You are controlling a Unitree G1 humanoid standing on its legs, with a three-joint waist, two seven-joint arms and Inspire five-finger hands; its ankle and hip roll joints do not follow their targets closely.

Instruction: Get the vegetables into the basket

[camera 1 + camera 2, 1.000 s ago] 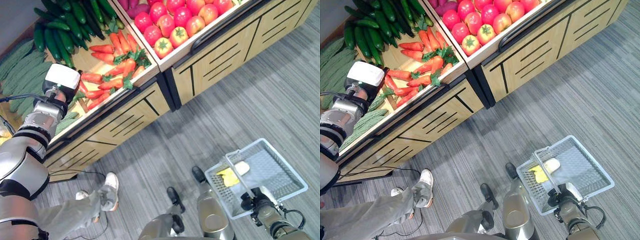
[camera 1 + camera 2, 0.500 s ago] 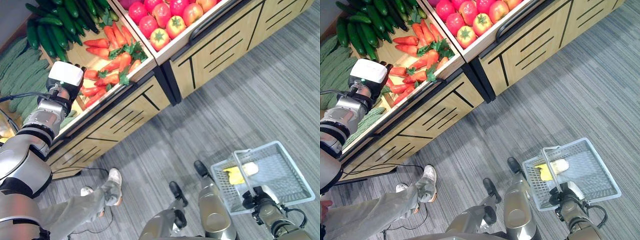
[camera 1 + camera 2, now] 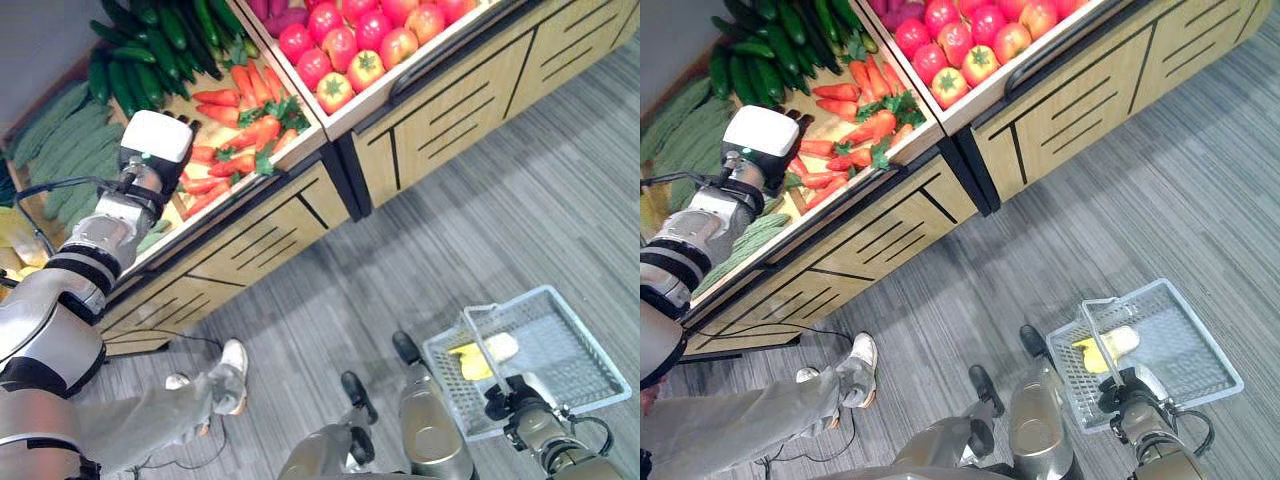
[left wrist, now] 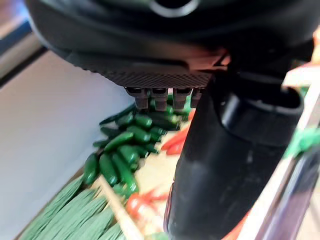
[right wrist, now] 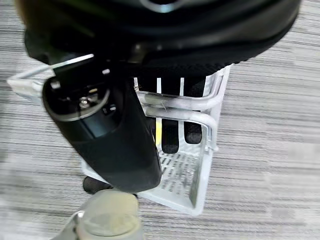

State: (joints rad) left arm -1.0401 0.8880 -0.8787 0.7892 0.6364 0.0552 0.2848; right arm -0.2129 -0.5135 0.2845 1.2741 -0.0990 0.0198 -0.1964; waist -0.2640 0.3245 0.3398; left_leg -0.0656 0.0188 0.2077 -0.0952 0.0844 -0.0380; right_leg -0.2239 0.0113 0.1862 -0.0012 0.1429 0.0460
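Two hands at work. Left hand [image 3: 160, 150], white-backed, hovers over wooden produce shelf [image 3: 300, 150], above edge of orange carrot pile with green tops [image 3: 235, 150]; carrots lie just beyond fingertips toward red tomatoes [image 3: 350, 60], long axes mostly crosswise to reach. Left fingers straight, nothing held. Dark green cucumbers [image 3: 150, 45] further back on shelf. Right hand [image 3: 510, 405] curled around handle of light blue-grey plastic basket [image 3: 590, 350], well apart from shelf, yellow item already inside. Left hand far nearer carrots; judged next pick.

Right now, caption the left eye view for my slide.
Left hand over the carrots; right hand holding the basket by its handle.
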